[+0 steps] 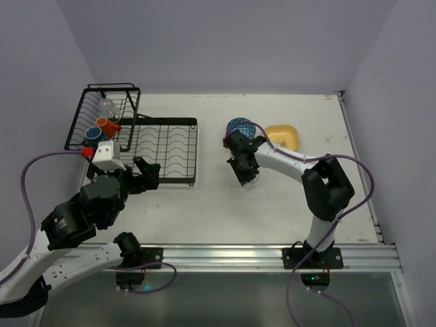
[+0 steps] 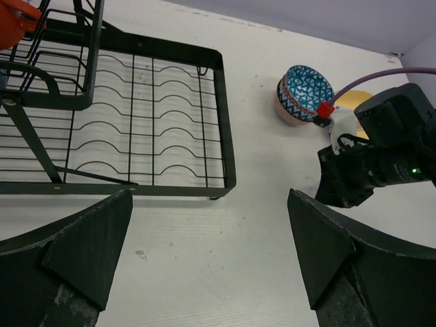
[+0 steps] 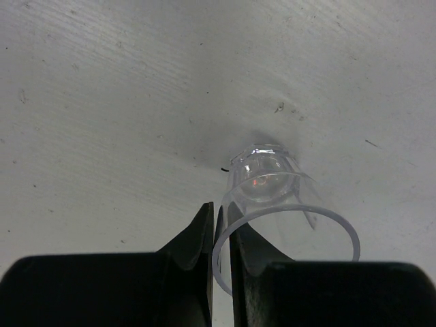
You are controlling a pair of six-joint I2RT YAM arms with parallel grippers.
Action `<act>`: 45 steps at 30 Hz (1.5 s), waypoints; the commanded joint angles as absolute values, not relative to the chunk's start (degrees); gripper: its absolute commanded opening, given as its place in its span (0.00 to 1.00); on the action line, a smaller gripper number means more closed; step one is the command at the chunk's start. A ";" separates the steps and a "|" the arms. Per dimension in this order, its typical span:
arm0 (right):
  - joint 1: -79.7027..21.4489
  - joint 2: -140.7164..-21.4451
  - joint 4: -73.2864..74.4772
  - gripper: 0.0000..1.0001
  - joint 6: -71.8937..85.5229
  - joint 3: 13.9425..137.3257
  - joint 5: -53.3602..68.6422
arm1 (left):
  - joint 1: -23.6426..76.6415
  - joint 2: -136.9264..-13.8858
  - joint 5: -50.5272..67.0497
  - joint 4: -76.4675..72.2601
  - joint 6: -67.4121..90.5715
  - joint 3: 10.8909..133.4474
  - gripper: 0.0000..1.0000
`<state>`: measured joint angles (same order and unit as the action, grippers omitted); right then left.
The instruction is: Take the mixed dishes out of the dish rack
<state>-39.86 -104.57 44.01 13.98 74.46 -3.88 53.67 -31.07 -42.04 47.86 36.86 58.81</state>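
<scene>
Closest to you in the right wrist view, the two dark fingers (image 3: 197,259) of the right jaws stand narrow, pinching the rim wall of a clear drinking glass (image 3: 272,197): one finger is inside the rim and the other outside. The glass hangs mouth-up with its base low over the white surface (image 1: 204,211). You cannot tell whether the base touches the surface.

From above, this glass (image 1: 248,180) is near the middle of the surface, well apart from the black wire dish rack (image 1: 196,150). Just beyond it sit a small blue-and-white patterned bowl (image 1: 238,127) and, beside that, a rounded-square yellow plate (image 1: 283,136).

The left jaws are wide apart. In the left wrist view their fingers (image 2: 82,252) frame the front edge of the rack's flat slotted tray (image 2: 228,136), and the patterned bowl (image 2: 304,92) shows past it.

The rack's raised basket section at far left holds an orange mug (image 1: 107,127), a dark mug (image 1: 92,133) and a second clear glass (image 1: 106,105).
</scene>
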 commanded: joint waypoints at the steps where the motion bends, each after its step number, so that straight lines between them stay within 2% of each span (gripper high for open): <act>1: -40.08 -105.21 42.54 0.10 13.27 75.15 -2.46 | 53.96 -32.25 -44.03 49.04 35.25 59.24 1.00; 2: -40.08 -105.12 42.45 0.14 13.18 75.06 -2.37 | 53.96 -33.04 -44.21 49.13 35.33 59.24 1.00; 3: -40.08 -104.60 42.28 0.22 13.18 74.88 -2.46 | 53.96 -33.48 -44.99 50.00 35.68 59.59 1.00; 6: -40.08 -102.49 42.19 0.33 13.18 74.53 -2.29 | 53.96 -35.94 -47.54 52.55 37.26 61.51 1.00; 9: -40.08 -100.12 42.89 0.41 13.01 75.06 -1.85 | 53.96 -39.98 -49.74 54.83 38.06 63.71 1.00; 17: -39.99 -85.64 47.72 0.47 12.39 77.34 -3.51 | 53.44 -53.94 -56.33 55.90 36.83 75.48 1.00; 20: -39.90 -78.96 47.81 0.50 12.57 76.21 -5.01 | 49.59 -58.95 -58.18 54.94 33.15 81.02 1.00; 21: -39.90 -77.45 47.73 0.52 12.66 75.77 -5.01 | 46.87 -60.19 -54.53 52.41 31.05 82.34 1.00; 25: -39.64 -71.12 46.94 0.53 12.74 73.31 -4.22 | 23.02 -65.82 -34.84 45.71 20.85 88.49 1.00; 28: -39.29 -66.63 45.18 0.57 13.09 70.14 -3.69 | 10.96 -72.58 -26.04 46.40 18.99 94.90 1.00; 31: -38.94 -63.03 43.25 0.60 13.36 66.37 -2.20 | 3.54 -81.53 -20.04 46.67 16.01 100.97 1.00; 34: -38.85 -60.92 42.37 0.63 13.71 63.20 -0.79 | 0.01 -86.81 -20.13 45.54 11.19 104.15 1.00; 35: -38.85 -60.47 42.19 0.70 13.80 61.63 -0.36 | -1.91 -87.62 -17.34 43.27 9.16 104.06 1.00; 36: -38.85 -60.21 42.01 0.72 13.80 60.74 -0.35 | -2.72 -88.32 -15.66 42.11 6.53 103.54 1.00; 40: -38.85 -59.50 41.40 0.72 14.24 58.18 -0.18 | -7.98 -91.66 -9.59 39.55 5.27 105.20 1.00; 45: -38.94 -59.77 41.31 0.72 13.80 59.41 2.11 | -9.67 -95.53 -4.04 40.43 5.80 107.84 1.00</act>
